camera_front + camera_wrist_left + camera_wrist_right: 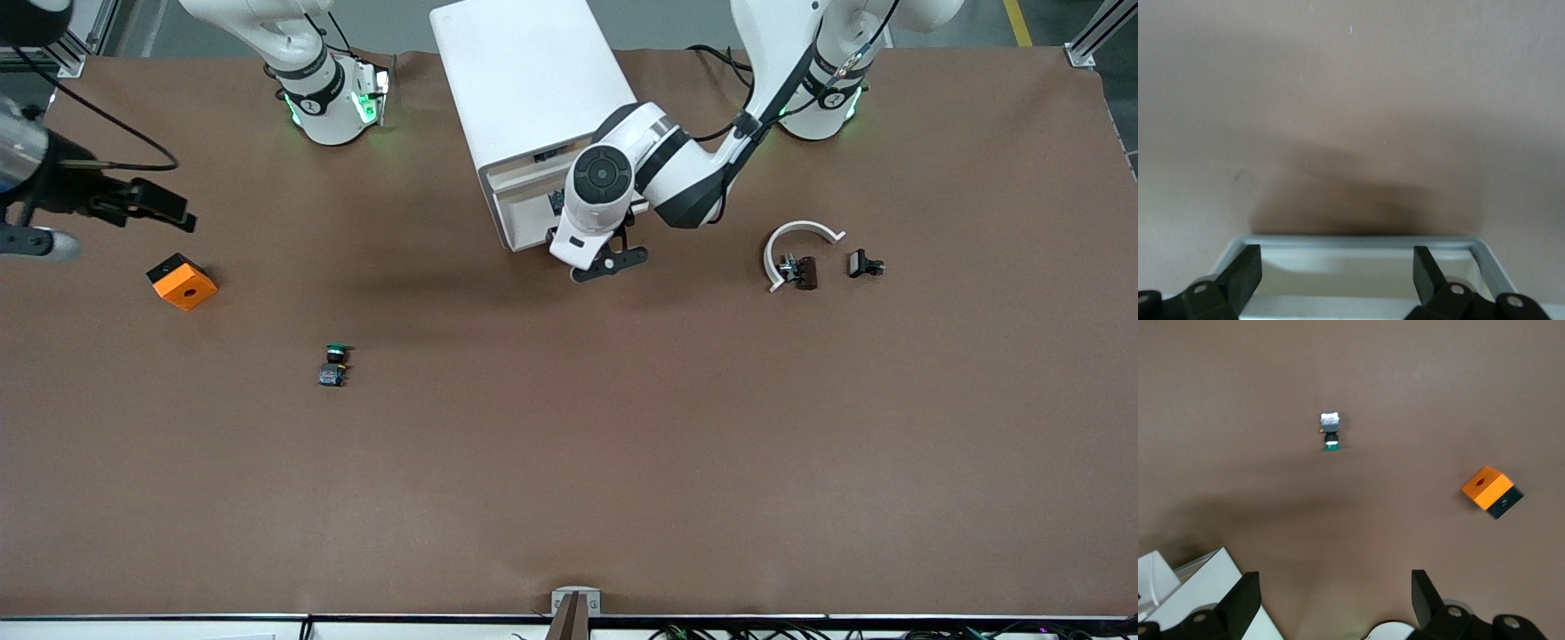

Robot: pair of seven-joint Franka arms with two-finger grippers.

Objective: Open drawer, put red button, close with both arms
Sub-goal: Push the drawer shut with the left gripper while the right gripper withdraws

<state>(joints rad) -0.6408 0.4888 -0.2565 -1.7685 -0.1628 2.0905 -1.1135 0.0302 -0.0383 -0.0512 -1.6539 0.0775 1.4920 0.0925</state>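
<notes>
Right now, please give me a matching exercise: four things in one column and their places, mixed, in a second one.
1. orange cube
2. green-capped button
3. left gripper
4. white curved piece

A. over the rim of the open drawer, fingers apart
B. toward the left arm's end of the table
C. toward the right arm's end, where the right gripper hangs open
D. nearest to the front camera

Pairs: 1-C, 2-D, 3-A, 4-B.
</notes>
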